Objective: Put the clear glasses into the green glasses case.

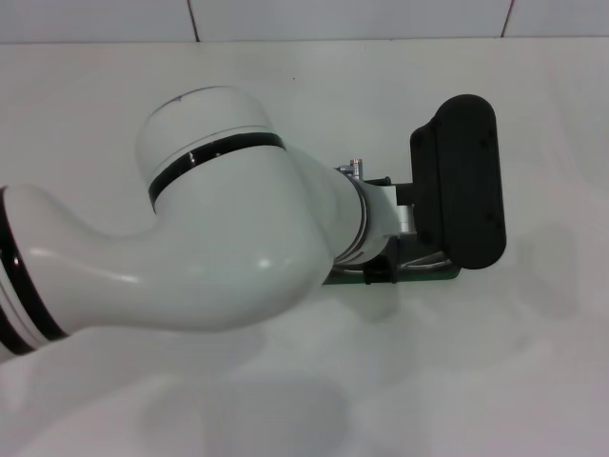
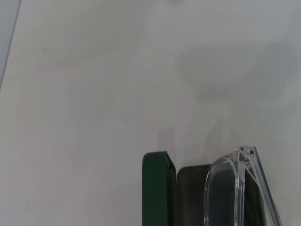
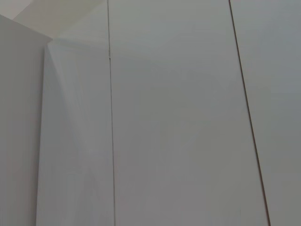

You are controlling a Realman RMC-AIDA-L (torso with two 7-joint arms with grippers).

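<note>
The robot's left arm is filling the near foreground of the head view, its white shell with black joint rings sweeping in from the left and reaching over the green glasses case. The case is sitting open on a plain white counter, the wrist camera's black housing standing out on the far right side of the arm, with a sliver of green base showing just below the wrist. The left hand itself is lying hidden beneath the wrist, so whether it is clenched or released cannot be told. In the left wrist view, the clear glasses are resting over the case's dark lining, one transparent lens and hinge rising above the tray, with the green lid standing edge-on just beside them. Soft shadows are falling across the counter beyond the case. Farther back from the case, the counter is meeting a white tiled wall with thin dark seams. The right wrist view is facing only white panelled wall; the right hand is not showing anywhere.
</note>
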